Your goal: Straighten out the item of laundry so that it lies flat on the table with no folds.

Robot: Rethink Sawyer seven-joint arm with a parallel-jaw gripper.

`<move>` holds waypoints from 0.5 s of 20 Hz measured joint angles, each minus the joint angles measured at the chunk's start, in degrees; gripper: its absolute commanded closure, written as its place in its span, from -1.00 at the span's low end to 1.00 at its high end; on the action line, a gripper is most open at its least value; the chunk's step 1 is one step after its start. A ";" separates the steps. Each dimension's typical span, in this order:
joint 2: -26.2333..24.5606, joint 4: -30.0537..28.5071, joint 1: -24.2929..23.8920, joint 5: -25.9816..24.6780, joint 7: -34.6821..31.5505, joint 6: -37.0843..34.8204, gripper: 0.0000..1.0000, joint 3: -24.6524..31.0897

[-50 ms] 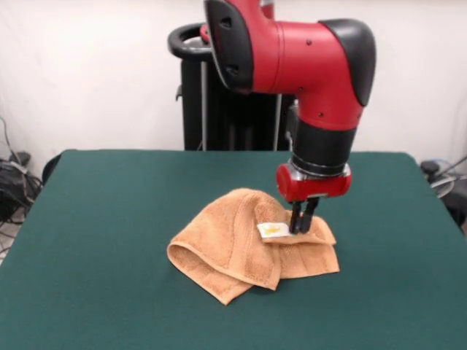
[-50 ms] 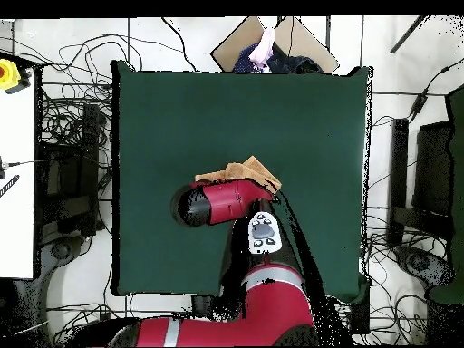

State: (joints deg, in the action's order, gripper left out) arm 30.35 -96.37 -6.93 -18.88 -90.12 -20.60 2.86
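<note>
Orange-tan towel (image 1: 248,244) bunched and folded over itself near the middle of the dark green worktop (image 1: 95,219), one rounded fold bulging at the front-left and a white-yellow tag (image 1: 273,230) showing on top. Hand (image 1: 302,227) lowered onto the towel just beside the tag, fingers (image 1: 295,219) drawn close together, seemingly pinching the cloth. From overhead, mostly hidden under the red arm (image 2: 227,201), only a strip of towel visible.
</note>
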 measured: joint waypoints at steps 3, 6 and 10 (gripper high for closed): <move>0.77 0.00 1.47 0.00 0.00 -1.58 1.00 0.00; 1.21 -0.01 2.61 0.00 0.00 -2.13 1.00 0.00; 1.69 -0.03 3.36 0.00 0.00 -2.13 -1.00 0.08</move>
State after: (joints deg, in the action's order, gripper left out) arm 32.03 -96.40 -3.58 -18.88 -90.12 -22.73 2.93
